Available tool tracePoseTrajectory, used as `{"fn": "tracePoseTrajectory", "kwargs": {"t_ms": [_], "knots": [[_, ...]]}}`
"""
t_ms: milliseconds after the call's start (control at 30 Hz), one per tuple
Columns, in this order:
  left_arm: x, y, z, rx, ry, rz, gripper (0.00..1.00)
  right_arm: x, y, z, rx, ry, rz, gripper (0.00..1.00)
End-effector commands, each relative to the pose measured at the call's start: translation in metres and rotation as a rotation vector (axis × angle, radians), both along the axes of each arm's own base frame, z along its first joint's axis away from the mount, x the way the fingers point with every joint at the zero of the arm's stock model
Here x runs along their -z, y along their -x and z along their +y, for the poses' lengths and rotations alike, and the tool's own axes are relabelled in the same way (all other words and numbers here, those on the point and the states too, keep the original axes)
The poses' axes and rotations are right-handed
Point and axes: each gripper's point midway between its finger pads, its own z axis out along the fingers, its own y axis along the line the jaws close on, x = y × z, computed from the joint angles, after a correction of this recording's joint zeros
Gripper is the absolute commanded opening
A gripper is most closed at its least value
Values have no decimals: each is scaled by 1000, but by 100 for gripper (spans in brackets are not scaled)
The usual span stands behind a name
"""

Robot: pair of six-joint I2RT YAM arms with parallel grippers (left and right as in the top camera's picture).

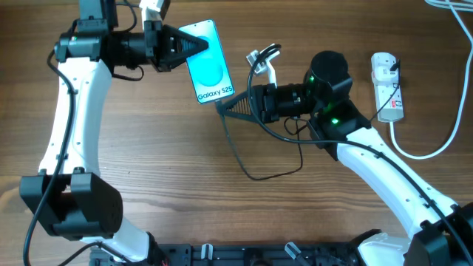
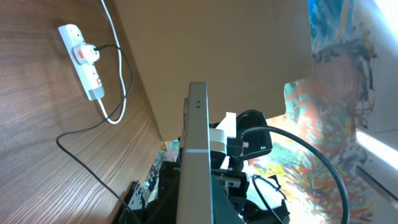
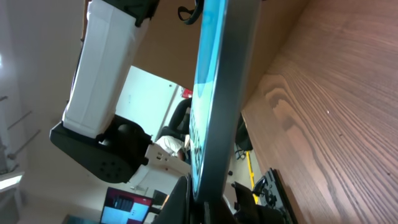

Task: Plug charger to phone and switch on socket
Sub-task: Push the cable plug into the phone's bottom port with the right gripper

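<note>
Phone (image 1: 209,63), teal, lettered "Galaxy S25"

Lighting: bright, even daylight over the table (image 1: 170,170), with faint soft shadows.
Overhead view: sharp, no glare.
Left wrist view: phone (image 2: 196,155) edge close and blurred; white glare at the right.
Right wrist view: phone (image 3: 217,93) edge soft, room behind washed out, wood grain crisp.

one phone (image 1: 208,63), one black charger (image 1: 255,178), one socket (image 1: 387,87), one white lead (image 1: 425,157), two arms (image 1: 74,111) (image 1: 384,166).
</note>
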Motion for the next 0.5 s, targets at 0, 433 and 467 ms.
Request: {"fn": "tracePoseTrajectory", "kwargs": {"t_ms": [0,433,467], "knots": [[-9,17,-22,94,52,-2,4,2,-39,-5,179,0,-19,4],[8,26,-40,103,-29,36,4,5,-70,-21,296,-5,-29,4],[8,27,-41,105,-29,42,4,5,-72,-22,309,-5,-25,4]]}}
